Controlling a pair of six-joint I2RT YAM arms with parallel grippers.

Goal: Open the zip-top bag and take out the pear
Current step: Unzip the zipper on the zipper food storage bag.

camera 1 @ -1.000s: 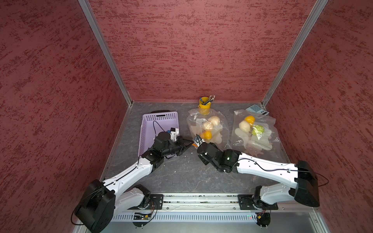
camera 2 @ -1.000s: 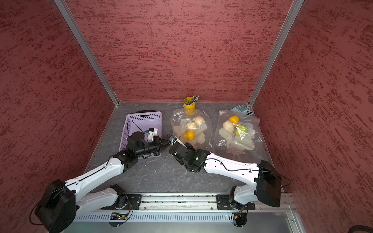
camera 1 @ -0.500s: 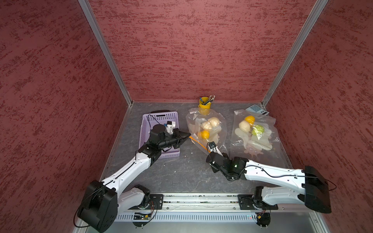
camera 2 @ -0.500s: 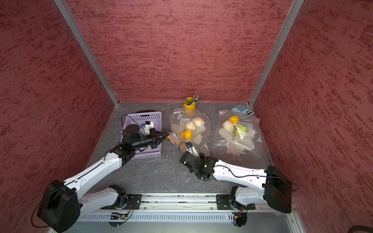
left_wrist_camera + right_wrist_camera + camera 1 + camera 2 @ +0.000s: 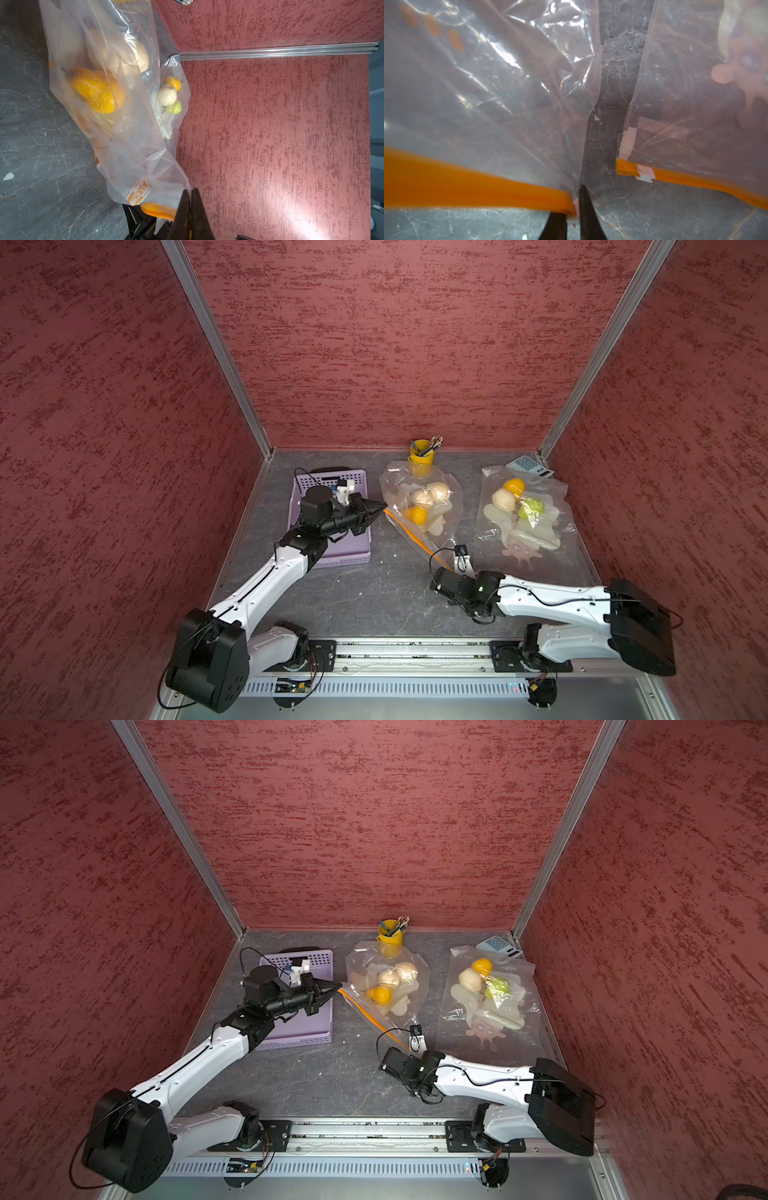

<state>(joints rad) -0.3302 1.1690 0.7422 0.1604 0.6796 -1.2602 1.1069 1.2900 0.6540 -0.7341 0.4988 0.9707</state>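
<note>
Left of centre in a top view, the left gripper (image 5: 379,510) stays pinched on a corner of the bag (image 5: 440,493). The right gripper (image 5: 574,205), nipping the end of the orange zip (image 5: 411,537), has drawn away toward lower centre. The seal is likely parting, with the pear (image 5: 415,515) still inside.

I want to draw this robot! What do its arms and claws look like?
The left arm and right arm have smooth white shells with black joints and big boxy black shoulders. Thin black cables loop along them. The left claw and right claw are black and taper to pointy tips, and a small white bracket sits by each wrist.
</note>
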